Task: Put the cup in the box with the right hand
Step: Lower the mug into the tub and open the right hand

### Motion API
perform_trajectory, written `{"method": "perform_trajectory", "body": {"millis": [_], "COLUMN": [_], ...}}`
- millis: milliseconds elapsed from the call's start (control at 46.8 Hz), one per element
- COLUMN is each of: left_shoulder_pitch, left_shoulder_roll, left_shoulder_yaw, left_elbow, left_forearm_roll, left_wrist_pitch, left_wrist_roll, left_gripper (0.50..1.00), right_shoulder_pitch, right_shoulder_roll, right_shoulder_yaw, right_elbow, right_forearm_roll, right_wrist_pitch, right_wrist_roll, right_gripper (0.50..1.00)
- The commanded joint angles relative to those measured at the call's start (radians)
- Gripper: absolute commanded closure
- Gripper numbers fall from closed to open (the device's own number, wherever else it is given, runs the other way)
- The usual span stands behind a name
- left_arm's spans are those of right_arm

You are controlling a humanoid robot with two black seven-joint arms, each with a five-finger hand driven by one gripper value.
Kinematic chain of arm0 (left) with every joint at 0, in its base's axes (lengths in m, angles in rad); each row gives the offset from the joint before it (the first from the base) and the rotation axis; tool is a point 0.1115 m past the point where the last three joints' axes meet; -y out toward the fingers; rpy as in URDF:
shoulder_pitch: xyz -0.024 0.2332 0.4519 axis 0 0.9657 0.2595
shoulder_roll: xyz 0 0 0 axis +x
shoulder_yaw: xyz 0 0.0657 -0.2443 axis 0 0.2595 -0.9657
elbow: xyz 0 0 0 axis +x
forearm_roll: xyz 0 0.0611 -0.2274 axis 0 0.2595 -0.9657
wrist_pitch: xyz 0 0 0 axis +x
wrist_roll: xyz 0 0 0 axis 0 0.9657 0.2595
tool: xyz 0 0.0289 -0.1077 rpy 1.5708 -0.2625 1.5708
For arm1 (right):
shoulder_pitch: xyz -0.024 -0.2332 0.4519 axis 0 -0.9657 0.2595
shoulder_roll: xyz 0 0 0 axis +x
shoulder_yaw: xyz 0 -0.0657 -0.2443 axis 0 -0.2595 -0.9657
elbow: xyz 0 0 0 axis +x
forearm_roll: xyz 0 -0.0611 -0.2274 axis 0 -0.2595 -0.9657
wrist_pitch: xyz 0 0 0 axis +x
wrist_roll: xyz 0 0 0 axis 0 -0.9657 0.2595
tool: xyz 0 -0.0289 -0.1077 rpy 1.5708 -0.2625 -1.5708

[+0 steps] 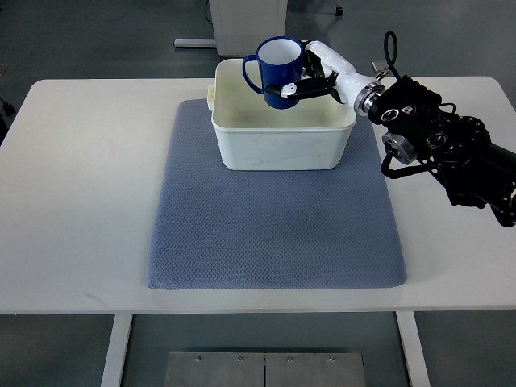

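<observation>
One rigid blue cup (276,68), likely light but hard and glossy, sits clasped around its body by the right robot hand (310,79) above the white box (282,141). Its slick wall could slip, so I judge the body grip opposite the handle the sound hold.

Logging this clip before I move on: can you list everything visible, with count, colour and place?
cup: 1, blue outside and white inside, held over the box opening near its far rim, handle toward the picture's left
box: 1, white, open top, on the far part of the mat; nothing shows inside it
mat: 1, grey-blue, textured, centred on the table
table: 1, white, filling most of the view
cabinet: 1, pale, on the floor beyond the table, only partly in view
plate: 1, grey metal with screws, on the floor at the near edge
right hand: 1, white and black, on a black arm from the right edge, gripping the cup
left hand: not in view
</observation>
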Motion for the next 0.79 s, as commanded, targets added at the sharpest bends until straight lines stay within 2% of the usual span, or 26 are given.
{"method": "perform_trajectory", "body": {"millis": [0,513,535,577,599,620,642,770], "left_shoulder_pitch": [0.0,0.0,0.0,0.0,0.0,0.0,0.0,0.0], "left_shoulder_roll": [0.0,0.0,0.0,0.0,0.0,0.0,0.0,0.0], "left_shoulder_yaw": [0.0,0.0,0.0,0.0,0.0,0.0,0.0,0.0], "left_elbow": [0.0,0.0,0.0,0.0,0.0,0.0,0.0,0.0], "left_forearm_roll": [0.0,0.0,0.0,0.0,0.0,0.0,0.0,0.0], "left_wrist_pitch": [0.0,0.0,0.0,0.0,0.0,0.0,0.0,0.0], "left_wrist_roll": [0.0,0.0,0.0,0.0,0.0,0.0,0.0,0.0], "left_gripper": [0.5,0.5,0.5,0.5,0.5,0.5,0.5,0.5], "right_shoulder_pitch": [-0.002,-0.002,-0.004,-0.004,-0.004,-0.002,-0.004,-0.002], "right_shoulder_roll": [0.0,-0.002,-0.002,-0.002,-0.002,-0.002,-0.002,-0.003], "right_shoulder_yaw": [0.001,0.004,0.004,0.005,0.007,0.007,0.008,0.028], "right_elbow": [0.0,0.0,0.0,0.0,0.0,0.0,-0.002,-0.002], "right_forearm_roll": [0.0,0.0,0.0,0.002,0.002,0.003,0.005,0.014], "right_wrist_pitch": [0.0,-0.002,-0.002,0.0,-0.002,-0.002,-0.005,-0.003], "right_wrist_roll": [0.0,-0.023,-0.023,-0.025,-0.028,-0.03,-0.037,-0.062], "right_gripper": [1.0,1.0,0.988,0.888,0.796,0.661,0.502,0.5]}}
